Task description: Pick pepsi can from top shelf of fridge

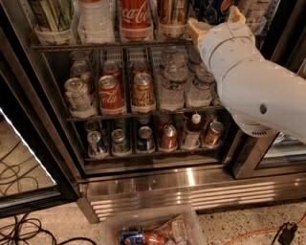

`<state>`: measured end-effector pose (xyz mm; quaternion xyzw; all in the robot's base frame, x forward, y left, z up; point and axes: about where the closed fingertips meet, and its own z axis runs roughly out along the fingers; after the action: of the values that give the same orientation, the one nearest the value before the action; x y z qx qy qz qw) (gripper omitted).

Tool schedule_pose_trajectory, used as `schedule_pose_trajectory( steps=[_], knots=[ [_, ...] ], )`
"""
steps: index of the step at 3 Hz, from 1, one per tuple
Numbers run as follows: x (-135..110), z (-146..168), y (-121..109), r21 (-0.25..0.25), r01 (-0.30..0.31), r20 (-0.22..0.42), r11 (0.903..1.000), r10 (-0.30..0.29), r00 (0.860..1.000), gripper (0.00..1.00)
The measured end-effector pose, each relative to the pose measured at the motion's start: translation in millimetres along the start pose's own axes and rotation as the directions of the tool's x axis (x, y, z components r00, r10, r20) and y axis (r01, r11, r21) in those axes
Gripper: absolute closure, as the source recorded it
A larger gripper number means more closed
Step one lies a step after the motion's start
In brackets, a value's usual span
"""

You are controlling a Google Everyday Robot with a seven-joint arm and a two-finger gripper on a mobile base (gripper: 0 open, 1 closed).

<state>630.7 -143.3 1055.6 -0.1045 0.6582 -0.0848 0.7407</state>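
Note:
The pepsi can (214, 5), dark blue with a red, white and blue logo, stands near the right end of the top shelf (95, 46) of the fridge (191, 184); its top is cut off by the frame edge. My gripper (216, 20) is up at that shelf. Its tan fingers (196, 28) stand one on each side of the can's lower part, open, with the can between them. My white arm (258, 91) reaches in from the right and hides the fridge's right side.
A red Coca-Cola can (136, 16), a clear bottle (95, 19) and other cans stand left of the pepsi can. Lower racks hold several cans and water bottles. A clear bin (148, 227) with cans lies on the floor, cables (19, 225) to the left.

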Motion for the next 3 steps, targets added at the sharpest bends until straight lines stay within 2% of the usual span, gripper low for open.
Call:
schedule_pose_trajectory(
  steps=[2,3],
  knots=[
    [-3,15,-14,0.045,0.019,0.001,0.9988,-0.019,1.000,0.38],
    [-2,17,-11,0.039,0.015,0.000,0.9991,-0.015,1.000,0.38]
  ],
)
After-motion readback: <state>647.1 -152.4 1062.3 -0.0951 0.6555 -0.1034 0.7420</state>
